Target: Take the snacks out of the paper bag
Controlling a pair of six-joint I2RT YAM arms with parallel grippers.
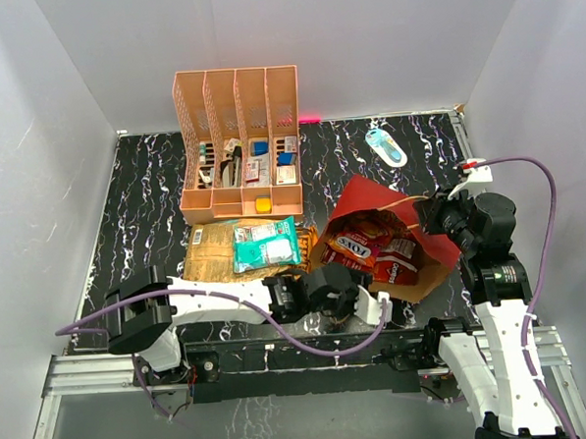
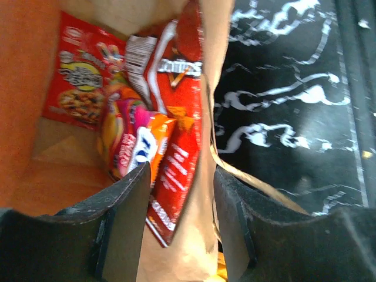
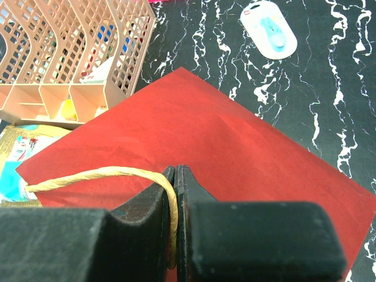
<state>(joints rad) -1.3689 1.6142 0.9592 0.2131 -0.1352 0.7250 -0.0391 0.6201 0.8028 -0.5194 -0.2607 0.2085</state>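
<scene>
**Left gripper** (image 2: 182, 179): jaws stood partly open and clasped nothing. They straddled the side wall of the paper bag (image 2: 205, 70) at its mouth, with one finger (image 2: 126, 200) inside the bag and the other outside over the table. In the top view the left gripper (image 1: 368, 306) lay at the bag's near, open end.

**Right gripper** (image 3: 175, 176): jaws were pressed together, pinching the pale yellow loop handle (image 3: 88, 174) between the pads. It sat at the right-hand edge of the bag, and the bag's dark red outer face filled the wrist view below it.

**Paper bag** (image 1: 370, 194): lay on its side on the black marbled table (image 1: 145, 208), right of centre. Its mouth faced the arm bases and its brown kraft lining showed.

**Snacks, inside the bag:**
- red chip bag (image 2: 185, 88), lying against the side wall
- orange-red candy bag (image 2: 120, 141)
- a further red printed packet (image 2: 79, 76), deeper in

**Snacks, outside the bag, on the table to its left:**
- teal-white packet (image 1: 265, 246)
- mustard-gold chip bag (image 1: 206, 254), partly under the teal-white packet

**Other items:**
- peach slotted organiser (image 1: 237, 134), at the back of the table
- light-blue-and-white oval packet (image 1: 386, 147), back right, well apart from the bag
</scene>
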